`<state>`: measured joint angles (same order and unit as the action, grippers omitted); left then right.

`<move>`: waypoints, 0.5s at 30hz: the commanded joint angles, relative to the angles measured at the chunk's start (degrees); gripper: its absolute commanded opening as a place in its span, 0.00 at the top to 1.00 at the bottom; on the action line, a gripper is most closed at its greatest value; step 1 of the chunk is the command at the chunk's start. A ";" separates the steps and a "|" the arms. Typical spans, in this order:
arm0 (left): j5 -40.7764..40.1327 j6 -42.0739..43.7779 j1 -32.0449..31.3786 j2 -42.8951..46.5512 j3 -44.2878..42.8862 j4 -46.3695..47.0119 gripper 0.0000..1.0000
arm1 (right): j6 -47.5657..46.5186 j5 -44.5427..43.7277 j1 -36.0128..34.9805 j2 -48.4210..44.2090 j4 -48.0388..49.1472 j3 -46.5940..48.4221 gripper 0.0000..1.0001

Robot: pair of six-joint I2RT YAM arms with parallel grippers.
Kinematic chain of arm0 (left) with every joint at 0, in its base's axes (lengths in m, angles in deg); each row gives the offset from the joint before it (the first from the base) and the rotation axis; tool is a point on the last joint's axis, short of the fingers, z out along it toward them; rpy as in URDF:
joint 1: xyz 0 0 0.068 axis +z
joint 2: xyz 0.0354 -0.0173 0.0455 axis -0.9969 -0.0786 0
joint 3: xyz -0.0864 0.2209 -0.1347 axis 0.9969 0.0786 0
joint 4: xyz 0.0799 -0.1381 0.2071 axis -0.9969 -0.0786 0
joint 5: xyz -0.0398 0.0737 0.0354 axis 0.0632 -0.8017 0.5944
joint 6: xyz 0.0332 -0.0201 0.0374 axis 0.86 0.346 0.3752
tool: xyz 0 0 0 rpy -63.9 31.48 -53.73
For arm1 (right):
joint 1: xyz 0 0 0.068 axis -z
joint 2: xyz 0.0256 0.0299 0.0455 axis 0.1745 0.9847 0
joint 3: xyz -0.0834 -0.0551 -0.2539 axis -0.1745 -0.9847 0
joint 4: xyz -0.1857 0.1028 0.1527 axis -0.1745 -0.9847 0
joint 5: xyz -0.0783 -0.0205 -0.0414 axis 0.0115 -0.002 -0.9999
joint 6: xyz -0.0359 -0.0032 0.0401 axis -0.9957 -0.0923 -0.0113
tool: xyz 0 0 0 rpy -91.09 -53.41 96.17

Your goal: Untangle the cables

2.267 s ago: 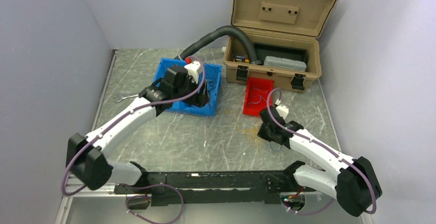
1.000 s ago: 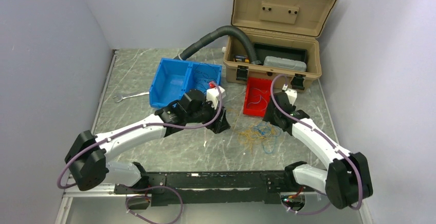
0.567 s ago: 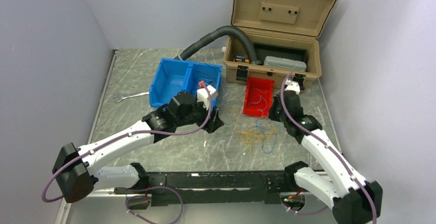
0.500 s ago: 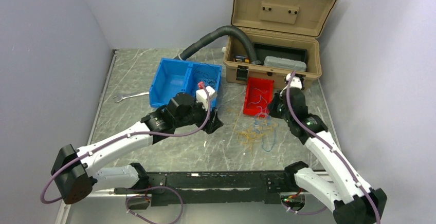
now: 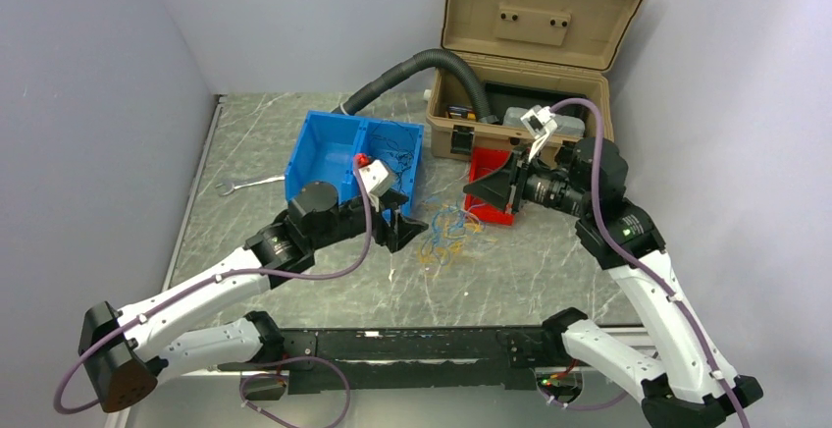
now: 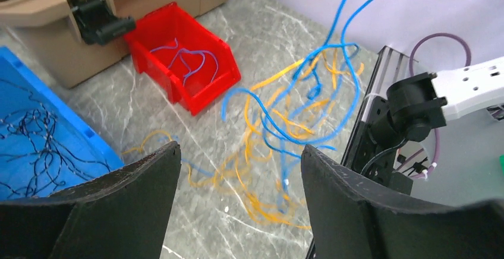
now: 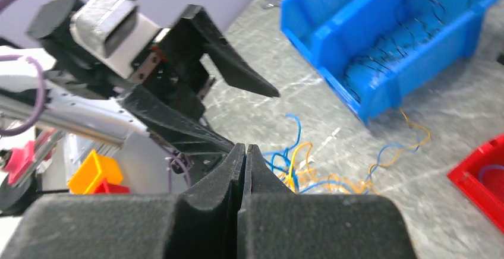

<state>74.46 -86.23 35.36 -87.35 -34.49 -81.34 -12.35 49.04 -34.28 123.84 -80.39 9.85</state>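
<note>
Top external, one blue bin (image 5: 329, 153), one red bin (image 5: 491, 160); left jaws spread, right jaws pinching cables (image 5: 446, 230)

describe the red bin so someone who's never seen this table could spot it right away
Find the open tan toolbox at the table's far side. Just before its front wall sits the red bin. It is bright red, smaller than the blue bin to its left, and holds a few bluish wires, where that one holds black wires.
</note>
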 commanded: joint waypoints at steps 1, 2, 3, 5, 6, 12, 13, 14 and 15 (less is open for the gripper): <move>2.49 2.02 -0.32 0.94 -4.53 4.64 0.22 | 0.14 8.26 -0.97 1.33 0.81 6.42 1.00; 2.53 2.15 -0.32 0.63 -5.66 4.45 0.23 | 0.26 8.78 -1.27 1.68 0.91 6.98 1.00; 2.54 2.23 -0.32 0.27 -6.63 4.43 0.22 | 0.48 8.99 -1.46 1.88 1.08 7.36 1.00; 2.94 2.16 -0.33 -0.48 -8.00 4.92 0.22 | 1.15 8.85 -1.84 1.97 1.74 7.59 1.00; 3.43 1.92 -0.32 -1.09 -8.43 5.34 0.22 | 1.49 8.86 -1.95 1.94 2.23 7.42 1.00; 7.15 -0.24 -0.33 -3.80 -8.18 10.35 0.20 | 3.17 8.57 -2.24 1.93 3.94 7.45 1.00; 8.47 -0.58 -0.34 -4.60 -8.17 11.33 0.20 | 3.39 8.72 -2.22 2.00 4.19 7.55 1.00; 10.14 -0.88 -0.32 -5.66 -8.38 11.89 0.21 | 3.59 8.67 -2.23 2.03 4.53 7.58 1.00; 11.70 -1.27 -0.32 -6.75 -8.81 12.21 0.23 | 3.73 8.24 -2.20 1.98 4.61 7.83 1.00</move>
<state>79.49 -85.95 35.25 -91.00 -41.59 -74.43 -10.27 56.41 -36.20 126.16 -79.36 15.49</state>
